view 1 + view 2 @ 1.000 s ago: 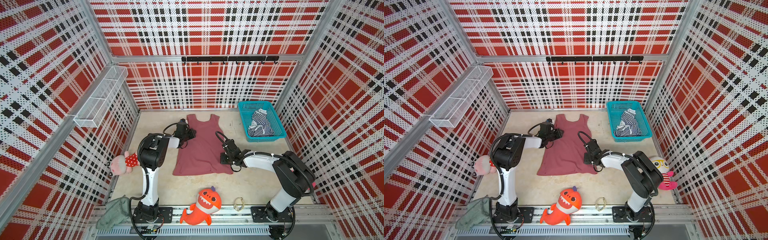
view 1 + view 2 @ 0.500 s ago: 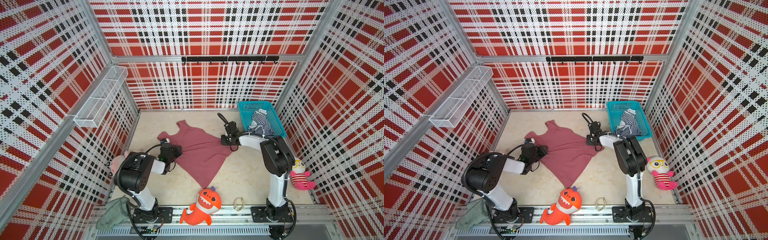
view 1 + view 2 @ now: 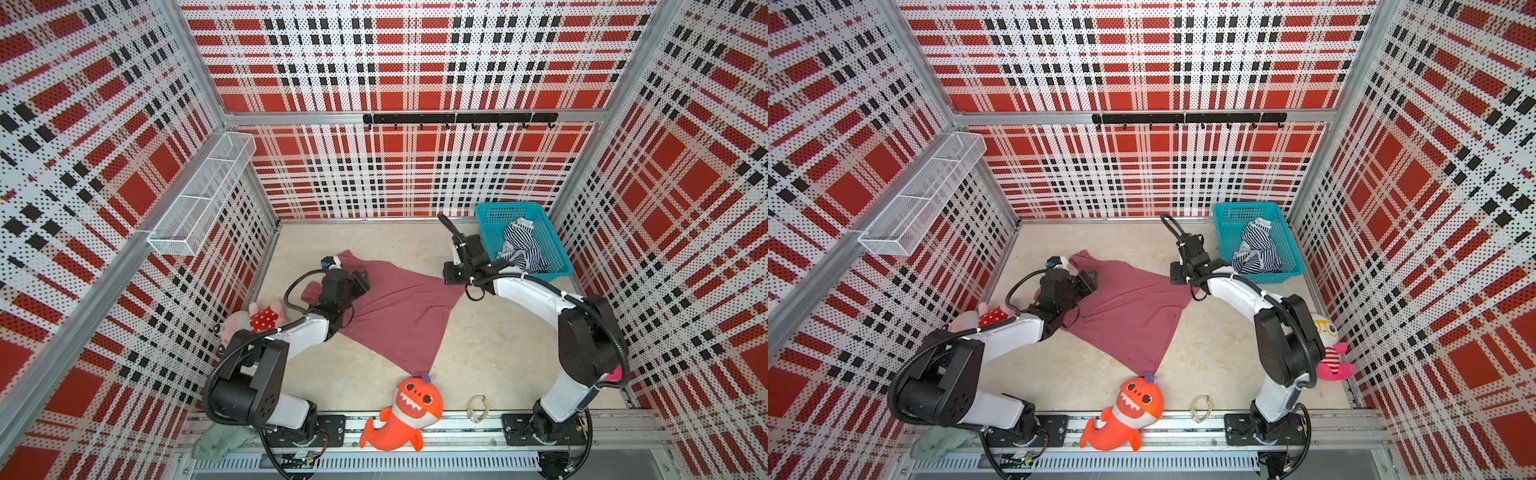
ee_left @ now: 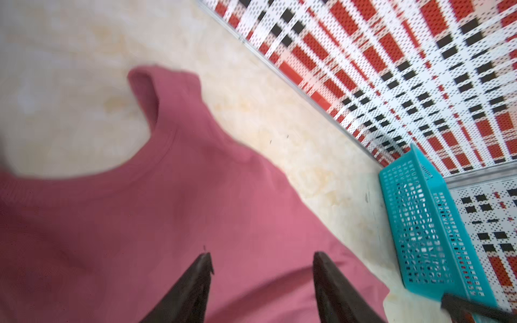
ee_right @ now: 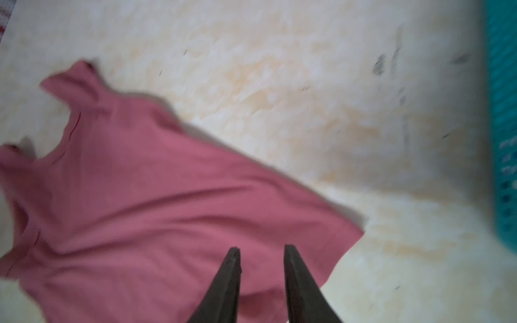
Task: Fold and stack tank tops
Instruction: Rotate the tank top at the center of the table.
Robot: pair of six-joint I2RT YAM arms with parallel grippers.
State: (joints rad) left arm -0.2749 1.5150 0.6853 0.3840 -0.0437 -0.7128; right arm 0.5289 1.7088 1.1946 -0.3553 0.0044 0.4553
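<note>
1. No text, label, brand, number or sign can be read in any view.
2. Basket (image 5: pixel 503 167): in the right wrist view, at the right edge of the frame, its teal wall shows pale marks. They are too blurred to tell whether they are letters or just the holes in the wall.
3. Table (image 5: pixel 307 84): in the same view, a few short dark marks lie at the upper right of the frame. They are smeared and form no legible characters.
</note>
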